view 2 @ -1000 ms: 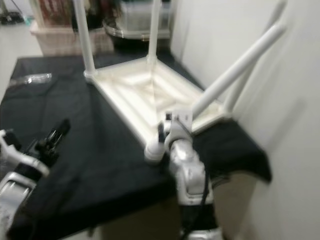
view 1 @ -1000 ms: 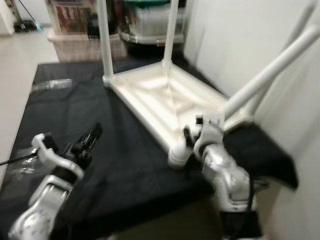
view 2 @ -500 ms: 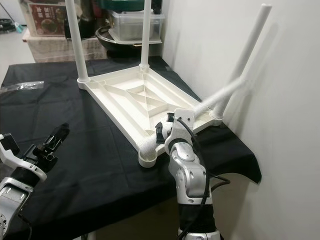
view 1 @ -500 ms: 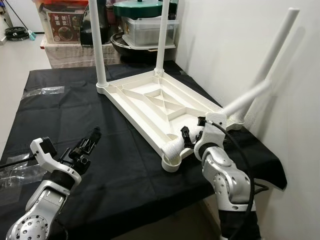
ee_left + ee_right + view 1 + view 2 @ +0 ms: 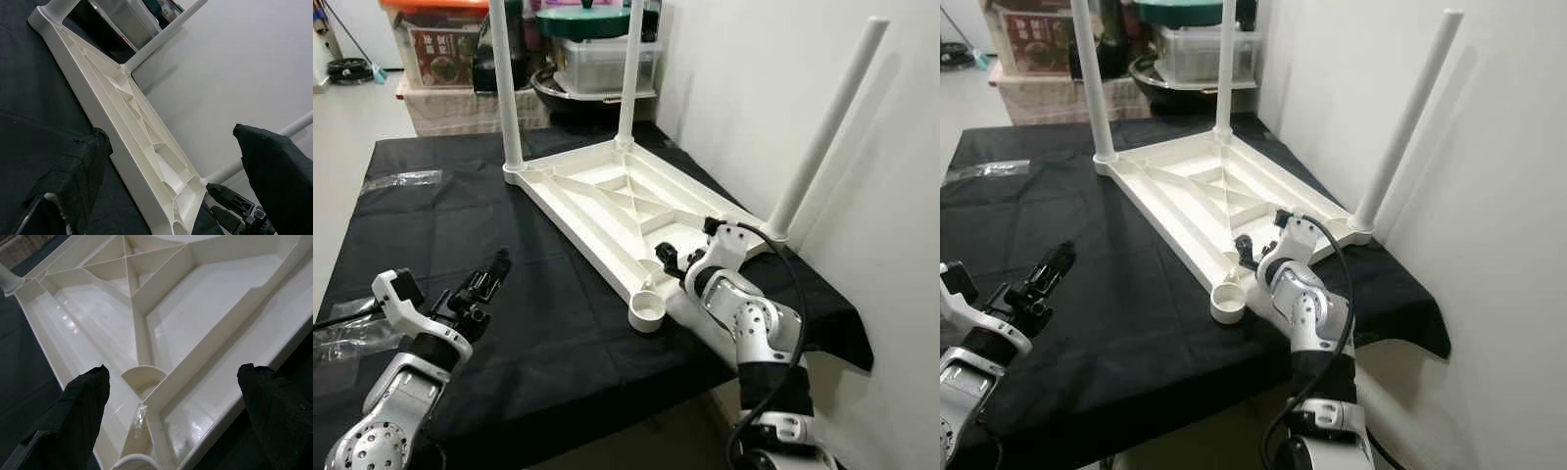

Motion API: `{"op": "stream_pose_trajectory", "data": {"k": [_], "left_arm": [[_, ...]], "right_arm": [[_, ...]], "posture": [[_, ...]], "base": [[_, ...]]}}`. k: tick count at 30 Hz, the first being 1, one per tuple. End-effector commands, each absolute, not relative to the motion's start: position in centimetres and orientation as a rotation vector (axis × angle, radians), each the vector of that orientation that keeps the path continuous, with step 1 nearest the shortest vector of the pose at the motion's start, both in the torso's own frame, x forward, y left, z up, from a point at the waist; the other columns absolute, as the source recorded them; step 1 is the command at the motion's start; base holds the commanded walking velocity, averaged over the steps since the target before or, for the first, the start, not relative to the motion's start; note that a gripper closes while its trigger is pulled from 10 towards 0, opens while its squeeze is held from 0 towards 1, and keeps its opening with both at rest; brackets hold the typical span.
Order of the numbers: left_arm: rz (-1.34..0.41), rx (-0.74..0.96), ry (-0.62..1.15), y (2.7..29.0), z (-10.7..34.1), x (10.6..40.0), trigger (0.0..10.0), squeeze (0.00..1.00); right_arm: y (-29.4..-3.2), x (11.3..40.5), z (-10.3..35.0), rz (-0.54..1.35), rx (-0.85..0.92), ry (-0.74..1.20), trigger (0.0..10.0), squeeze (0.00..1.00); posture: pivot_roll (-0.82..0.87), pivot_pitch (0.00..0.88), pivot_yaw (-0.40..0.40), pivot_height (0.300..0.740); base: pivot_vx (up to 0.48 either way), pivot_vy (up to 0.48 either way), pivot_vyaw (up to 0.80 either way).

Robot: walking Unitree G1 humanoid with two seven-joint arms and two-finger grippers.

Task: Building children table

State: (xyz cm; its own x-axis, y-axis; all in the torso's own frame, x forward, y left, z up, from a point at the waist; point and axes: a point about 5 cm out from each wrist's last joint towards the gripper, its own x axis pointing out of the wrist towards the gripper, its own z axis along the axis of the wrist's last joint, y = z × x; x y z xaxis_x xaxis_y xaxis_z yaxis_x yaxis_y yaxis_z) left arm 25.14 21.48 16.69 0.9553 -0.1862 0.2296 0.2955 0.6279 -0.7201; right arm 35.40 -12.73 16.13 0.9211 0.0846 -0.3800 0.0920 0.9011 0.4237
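Observation:
A white plastic children's table (image 5: 576, 208) lies upside down on a black cloth. Three white legs stand in its corners: two at the far end (image 5: 509, 88) (image 5: 631, 69) and one by the wall (image 5: 822, 127). The near corner socket (image 5: 648, 310) is an empty ring. My right gripper (image 5: 670, 264) hovers just behind that socket over the table's underside, open with nothing between its fingers (image 5: 88, 396). Down on the left, my left gripper (image 5: 487, 276) is also open, held above the cloth and apart from the table.
Clear plastic bags lie on the cloth at the far left (image 5: 396, 180) and near left edge (image 5: 342, 333). Storage boxes and pots (image 5: 597, 54) stand behind the work surface. A white wall (image 5: 744, 78) runs close along the right side.
A tilted white leg beside my right gripper earlier now shows, blurred, beneath my right arm. That gripper has dropped lower and moved left toward the empty socket. The left arm has stayed put.

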Motion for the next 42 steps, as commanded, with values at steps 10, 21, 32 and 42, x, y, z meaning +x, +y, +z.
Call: {"op": "stream_pose_trajectory", "data": {"k": [10, 21, 32, 42], "left_arm": [[-0.265, -0.820, -0.109, 21.4, 16.3, 25.1, 10.0, 0.00], [-0.191, -0.507, -0.051, 20.6, 15.9, 25.3, 10.0, 0.00], [-0.163, -0.353, -0.038, 19.7, 15.6, 24.9, 10.0, 0.00], [-0.135, -0.312, -0.041, 19.6, 15.4, 24.8, 10.0, 0.00]], "right_arm": [[-11.7, 35.6, 20.0, 0.233, 0.362, 0.150, 10.0, 0.00], [-9.6, 33.5, 20.1, 0.338, -0.009, -0.053, 10.0, 0.00], [-8.9, 32.1, 18.2, 0.400, -0.050, -0.009, 10.0, 0.00], [-8.7, 31.9, 17.6, 0.401, -0.067, -0.005, 10.0, 0.00]], "posture": [[0.04, 0.000, -0.079, 0.740], [0.04, 0.000, -0.072, 0.740], [0.04, 0.000, -0.065, 0.740], [0.04, 0.000, -0.065, 0.740]], "base": [[0.000, 0.000, 0.00], [0.000, 0.000, 0.00], [0.000, 0.000, 0.00], [0.000, 0.000, 0.00]]}}
